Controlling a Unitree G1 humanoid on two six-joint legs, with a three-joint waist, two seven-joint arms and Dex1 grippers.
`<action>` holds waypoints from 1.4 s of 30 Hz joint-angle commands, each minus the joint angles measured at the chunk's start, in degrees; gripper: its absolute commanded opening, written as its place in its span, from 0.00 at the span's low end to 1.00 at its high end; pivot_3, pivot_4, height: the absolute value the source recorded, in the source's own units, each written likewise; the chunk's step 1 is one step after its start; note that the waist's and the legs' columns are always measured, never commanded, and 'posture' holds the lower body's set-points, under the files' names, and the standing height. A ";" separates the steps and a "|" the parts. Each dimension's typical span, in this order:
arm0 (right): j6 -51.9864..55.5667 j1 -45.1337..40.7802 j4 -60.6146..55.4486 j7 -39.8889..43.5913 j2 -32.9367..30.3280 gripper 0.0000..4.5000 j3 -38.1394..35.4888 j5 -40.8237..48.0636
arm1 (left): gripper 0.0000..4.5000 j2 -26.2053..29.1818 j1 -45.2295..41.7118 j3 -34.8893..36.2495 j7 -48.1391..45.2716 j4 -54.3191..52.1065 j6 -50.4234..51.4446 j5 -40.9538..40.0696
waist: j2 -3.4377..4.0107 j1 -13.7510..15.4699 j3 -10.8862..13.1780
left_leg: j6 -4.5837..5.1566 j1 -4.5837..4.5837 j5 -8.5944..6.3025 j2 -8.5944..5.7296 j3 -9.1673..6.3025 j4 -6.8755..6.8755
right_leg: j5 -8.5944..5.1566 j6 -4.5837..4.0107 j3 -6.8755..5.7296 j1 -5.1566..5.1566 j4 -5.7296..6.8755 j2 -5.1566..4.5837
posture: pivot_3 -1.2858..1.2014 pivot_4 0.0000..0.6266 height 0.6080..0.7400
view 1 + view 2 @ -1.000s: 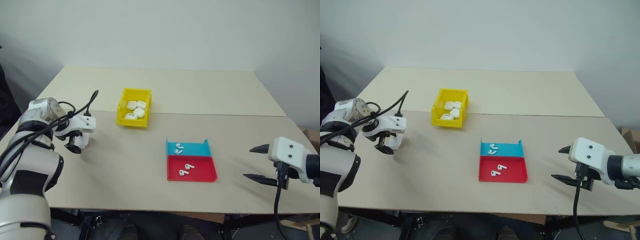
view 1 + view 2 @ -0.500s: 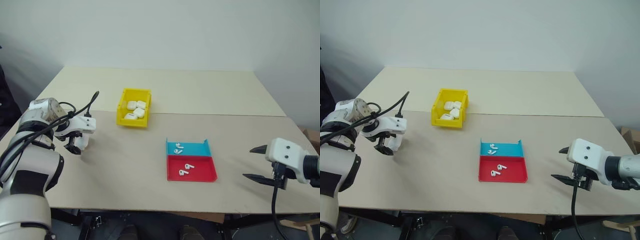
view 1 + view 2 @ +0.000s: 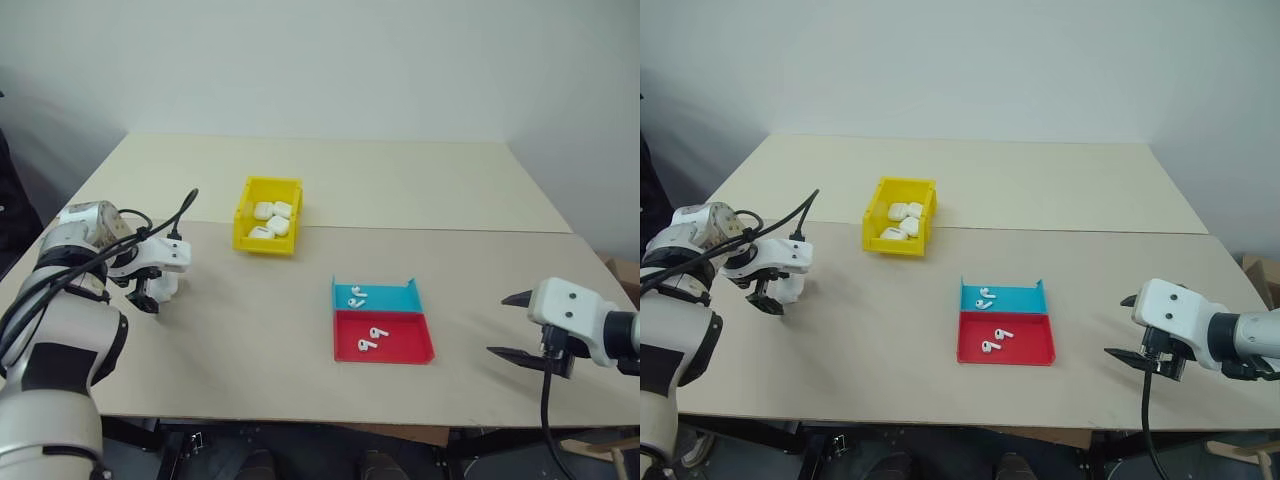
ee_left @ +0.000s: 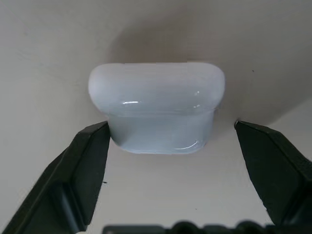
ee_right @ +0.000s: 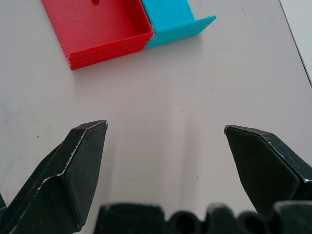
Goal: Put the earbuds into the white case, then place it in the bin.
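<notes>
The white case (image 4: 156,97) lies on the table at the left, closed and glossy. My left gripper (image 4: 170,126) points down over it and is open, with a finger on each side. One finger (image 4: 92,146) touches the case's edge and the other stands a little apart. Two earbuds (image 3: 356,296) lie in the blue tray (image 3: 395,297). Another pair of earbuds (image 3: 372,338) lies in the red tray (image 3: 405,347). The yellow bin (image 3: 250,205) stands at the back of the table with several white cases in it. My right gripper (image 3: 515,325) hangs open and empty over the table's right side.
The blue and red trays sit joined at the table's middle, between my two grippers. A seam runs across the table just behind the bin's front. A black cable (image 3: 185,205) loops up from my left wrist.
My left gripper's fingers have drawn in a little around the white case. The right gripper has hardly moved.
</notes>
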 commanded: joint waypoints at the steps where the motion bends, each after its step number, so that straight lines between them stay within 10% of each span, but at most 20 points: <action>1: -0.49 0.20 -0.68 -0.40 -0.16 1.00 -0.86 -1.04 | 0.65 0.62 -0.25 0.57 -0.19 0.23 0.02 0.12 | 0.00 0.00 0.00 | 0.00 0.00 0.00 0.00 0.00 0.01 | 0.00 0.00 0.00 0.00 0.00 0.00 | 0.52 0.24 1.00; 8: -0.62 -0.64 -0.63 -0.54 0.18 1.00 -0.35 -1.04 | 0.25 0.53 -0.25 0.17 1.36 0.11 -0.30 0.71 | 0.00 -0.04 0.00 | 0.00 0.00 0.00 0.00 -0.01 0.03 | 0.00 0.00 0.00 0.01 0.01 0.00 | 0.52 0.24 1.00; 24: -0.28 1.10 -1.31 0.08 1.01 1.00 -3.36 -0.43 | 0.25 3.23 -4.55 14.03 -15.37 -4.13 -14.96 -15.41 | 0.00 0.06 0.00 | 0.00 -0.02 0.00 0.00 -0.01 0.05 | 0.00 0.01 -0.02 0.03 0.02 -0.02 | 0.52 0.24 1.00; 33: 0.91 -1.04 -1.08 -2.06 1.90 1.00 -0.58 -0.36 | 0.25 1.74 6.93 0.52 -16.30 -18.26 -11.10 -34.83 | 0.03 -0.26 -0.02 | 0.01 0.04 0.00 0.02 -0.01 0.10 | 0.01 0.01 0.02 0.06 0.12 -0.01 | 0.52 0.24 1.00; 38: 1.00 -0.81 -1.34 -2.27 2.22 1.00 -0.81 -0.50 | 0.01 0.99 10.76 1.08 -16.30 -27.17 -5.16 -36.53 | 0.01 -0.04 -0.01 | 0.01 -0.01 0.00 0.02 -0.03 0.16 | 0.02 0.01 0.01 0.04 0.11 0.00 | 0.52 0.24 1.00; 42: 1.53 -0.29 -1.46 -2.52 2.32 1.00 -1.19 -0.66 | 0.01 1.66 12.59 2.95 -15.78 -34.60 1.49 -34.42 | 0.02 -0.01 -0.01 | 0.01 0.01 0.00 0.01 -0.03 0.17 | 0.02 0.03 0.01 0.07 0.10 0.00 | 0.52 0.24 1.00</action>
